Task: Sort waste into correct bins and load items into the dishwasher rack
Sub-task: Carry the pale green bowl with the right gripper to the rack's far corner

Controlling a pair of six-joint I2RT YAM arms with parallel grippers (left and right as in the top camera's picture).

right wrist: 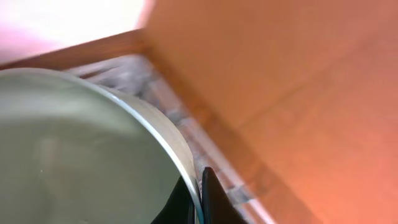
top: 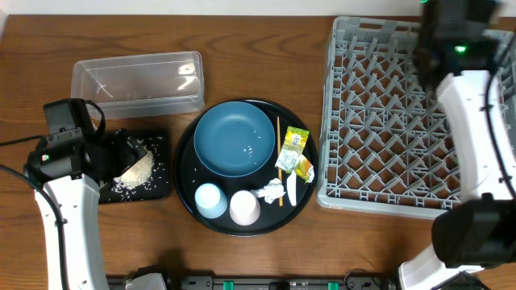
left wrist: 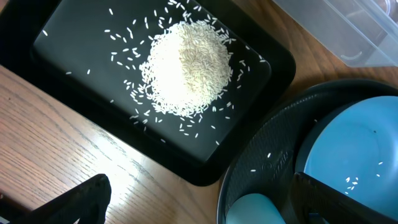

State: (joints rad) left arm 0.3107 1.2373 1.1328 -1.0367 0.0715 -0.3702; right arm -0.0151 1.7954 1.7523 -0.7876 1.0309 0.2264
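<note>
No words or numbers are reading clearly anywhere on the bench (top: 258, 32); the yellow-green wrappers (top: 293, 150) are carrying print, but it is showing too small and blurred to make out.

Wooden table (top: 242, 24) holds tub (top: 137, 105), black tray (top: 160, 184), round tray (top: 185, 173) (black), rack (top: 379, 121).

Flat on the wooden bench (top: 258, 32), near its front edge and about mid-width: large round black tray (top: 186, 180). Raised rim all round, finely textured floor in the left wrist view. Bench brown, grain running left to right.
</note>
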